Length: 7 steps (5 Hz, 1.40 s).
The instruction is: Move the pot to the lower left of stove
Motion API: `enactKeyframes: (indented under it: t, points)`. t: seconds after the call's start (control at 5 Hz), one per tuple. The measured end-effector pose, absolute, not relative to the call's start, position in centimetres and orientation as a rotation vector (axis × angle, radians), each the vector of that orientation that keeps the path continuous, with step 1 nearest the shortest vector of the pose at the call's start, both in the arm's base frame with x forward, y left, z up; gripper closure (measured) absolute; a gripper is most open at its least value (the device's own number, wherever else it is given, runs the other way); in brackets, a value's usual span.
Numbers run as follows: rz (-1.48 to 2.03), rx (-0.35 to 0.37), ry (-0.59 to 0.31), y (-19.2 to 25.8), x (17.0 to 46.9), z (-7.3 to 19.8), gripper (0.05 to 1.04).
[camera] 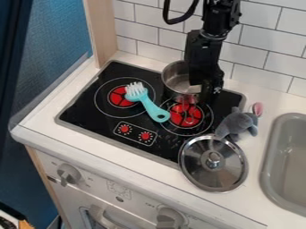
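I can't tell if my jaws are open or closed. My black gripper (206, 89) hangs down right at the right side of the shiny silver metal pot (177, 80). That pot is at the back of the flat black stove (90, 117), behind the red right burner (186, 115). In front of the pot lies a light blue plastic brush (149, 105) with white bristles. Its bristles are by the red left burner (121, 96), and its handle goes over to the right one. A small grey plush toy (236, 124) with a pink ear sits at the stove's right edge. Just in front of it, a round silver metal lid (200, 169) lies partly on the stove and partly on the white counter (149, 166). Farther right is a grey sink (267, 165)
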<state>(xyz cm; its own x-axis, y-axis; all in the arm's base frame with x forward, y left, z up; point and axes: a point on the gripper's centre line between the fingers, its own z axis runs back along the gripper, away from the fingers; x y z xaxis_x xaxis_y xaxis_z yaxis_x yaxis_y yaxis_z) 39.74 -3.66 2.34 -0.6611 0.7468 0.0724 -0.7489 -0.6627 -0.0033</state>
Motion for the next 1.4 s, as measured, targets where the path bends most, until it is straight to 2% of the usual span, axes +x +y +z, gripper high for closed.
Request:
enactKeyframes:
  t: [0.2,0.4,0.6,0.8,1.0,1.2,1.4]
  points:
    - [2.356,0.092,-0.029,-3.4,39.2,1.7,0.133]
    - [2.475,0.095,-0.119,-3.0,38.1,1.4,0.408]
    - [2.449,0.071,-0.106,-3.6,38.3,1.7,0.711]
    - [2.452,0.071,-0.097,-3.7,38.0,1.6,0.922]
    - [2.45,0.048,-0.103,-3.7,38.0,2.2,0.999]
    - [2.448,0.052,-0.102,-3.7,37.9,2.1,1.002]
    - [2.396,-0.001,-0.116,-3.7,38.0,3.7,1.003]
